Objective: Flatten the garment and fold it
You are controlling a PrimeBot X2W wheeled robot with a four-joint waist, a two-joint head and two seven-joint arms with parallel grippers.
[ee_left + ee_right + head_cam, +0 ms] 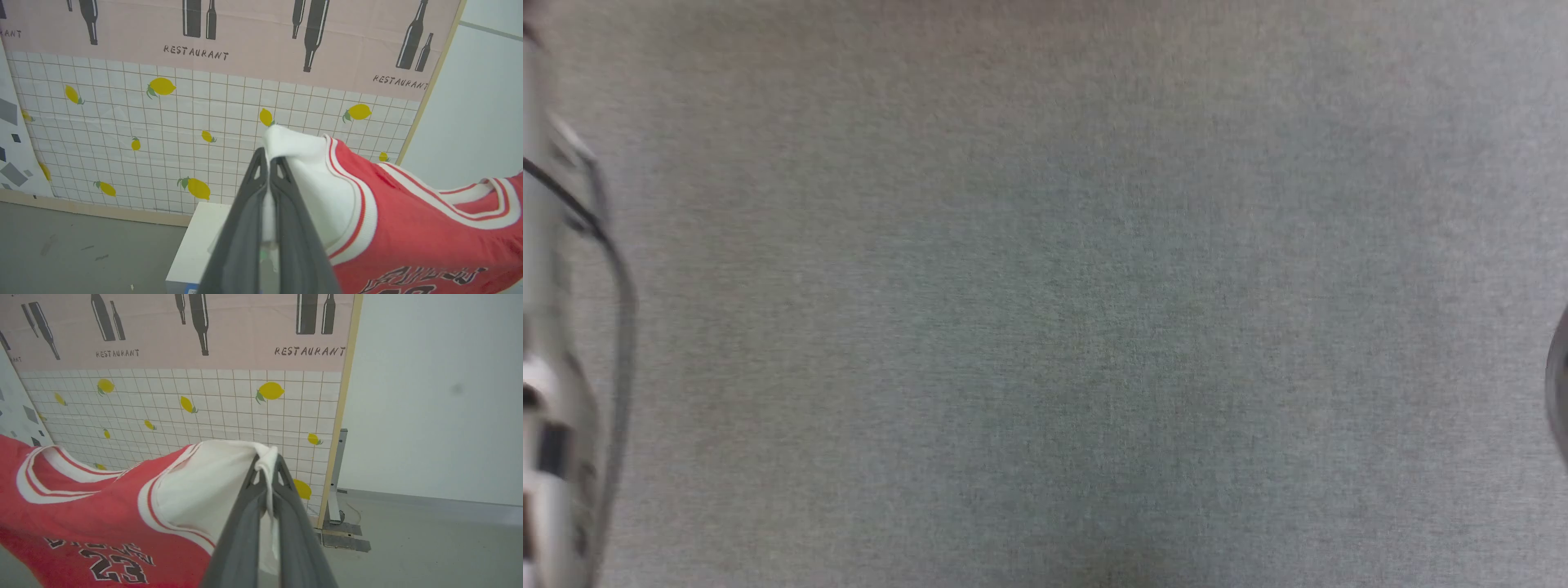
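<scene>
The garment [408,228] is a red jersey with short white sleeves and white red-striped trim, held up in the air between both arms. In the left wrist view my left gripper [268,160] is shut on the end of one white sleeve. In the right wrist view my right gripper [267,459] is shut on the end of the other white sleeve, and the garment [81,522] hangs to the left with the number 23 and dark lettering showing. The neck opening sags between the two grips.
A lemon-patterned tiled backdrop [163,134] with a pink RESTAURANT banner stands ahead. A white table corner [196,245] lies below my left gripper. A grey floor and a metal stand foot [341,531] lie to the right. The head view looks on grey fabric surface [1045,327].
</scene>
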